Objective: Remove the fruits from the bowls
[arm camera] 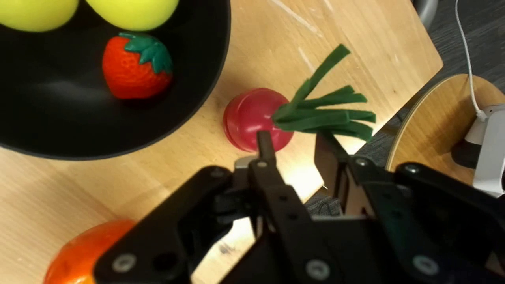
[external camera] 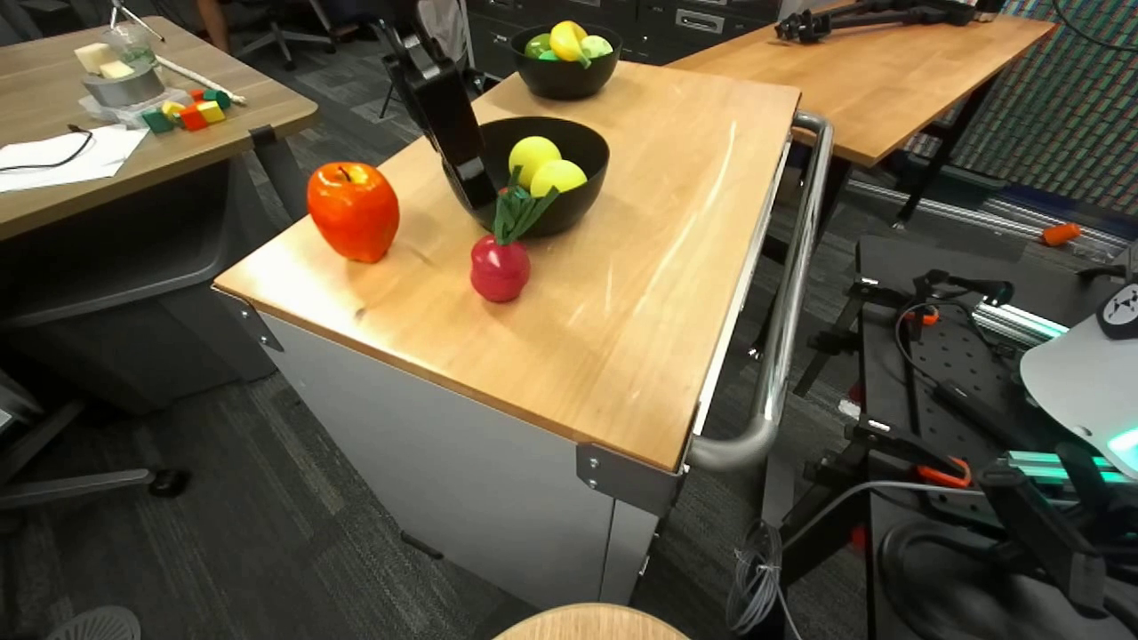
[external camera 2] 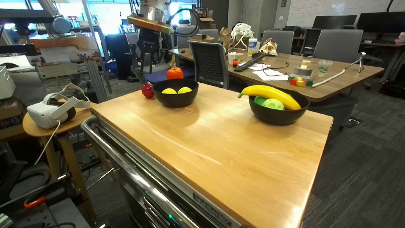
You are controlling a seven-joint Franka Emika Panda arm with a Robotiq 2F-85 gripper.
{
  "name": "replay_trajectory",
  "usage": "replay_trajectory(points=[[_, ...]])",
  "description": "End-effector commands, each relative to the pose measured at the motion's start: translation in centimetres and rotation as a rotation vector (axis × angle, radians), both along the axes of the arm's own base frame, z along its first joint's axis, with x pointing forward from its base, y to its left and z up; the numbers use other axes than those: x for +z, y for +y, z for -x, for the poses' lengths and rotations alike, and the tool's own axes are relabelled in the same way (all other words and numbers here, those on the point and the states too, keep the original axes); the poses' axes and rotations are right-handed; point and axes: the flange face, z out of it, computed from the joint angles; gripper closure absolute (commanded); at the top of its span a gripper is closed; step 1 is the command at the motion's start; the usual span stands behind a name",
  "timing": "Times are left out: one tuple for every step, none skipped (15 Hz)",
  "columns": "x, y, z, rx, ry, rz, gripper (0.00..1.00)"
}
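Observation:
My gripper [arm camera: 295, 139] is open, its jaws apart with nothing held between them. It hangs above the dark red fruit with a green stem [arm camera: 246, 118], which rests on the tabletop beside the smaller bowl [arm camera: 51, 122]; whether a fingertip touches the stem I cannot tell. That bowl holds two yellow-green balls [external camera: 558, 178] and a small red-green strawberry [arm camera: 132, 71]. A large red fruit [external camera: 354, 213] sits on the tabletop on the bowl's other side. In the wider bowl [external camera 2: 278, 117], a yellow banana [external camera 2: 273, 93] lies across green balls [external camera 2: 274, 104].
The wooden cart top [external camera 2: 202, 136] has a metal rail [external camera: 805, 293] along one side. A stool [arm camera: 430, 130] with a white headset [external camera 2: 47, 110] stands off one end. A brown table [external camera 2: 341, 79] with several coloured blocks is nearby, with a grey chair [external camera 2: 209, 63] beside it.

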Motion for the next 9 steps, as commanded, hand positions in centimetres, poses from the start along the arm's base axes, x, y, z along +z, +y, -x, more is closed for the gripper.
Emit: replay_trajectory(points=[[4.5, -1.6, 0.0, -0.048, -0.083, -0.015, 0.36], [5.7, -2.5, -0.1, -0.081, -0.136, -0.017, 0.27], [6.6, -3.4, -0.3, -0.111, -0.190, -0.014, 0.20], [7.0, -4.7, -0.5, -0.133, -0.238, -0.001, 0.12], [7.2, -6.0, -0.7, -0.150, -0.287, 0.015, 0.05], [7.3, -7.2, -0.7, -0.172, -0.335, 0.025, 0.00], [6.9, -8.5, -0.8, -0.202, -0.380, 0.029, 0.00], [6.1, -9.9, -0.7, -0.231, -0.423, 0.041, 0.00], [5.2, -11.2, -0.6, -0.269, -0.461, 0.050, 0.00]])
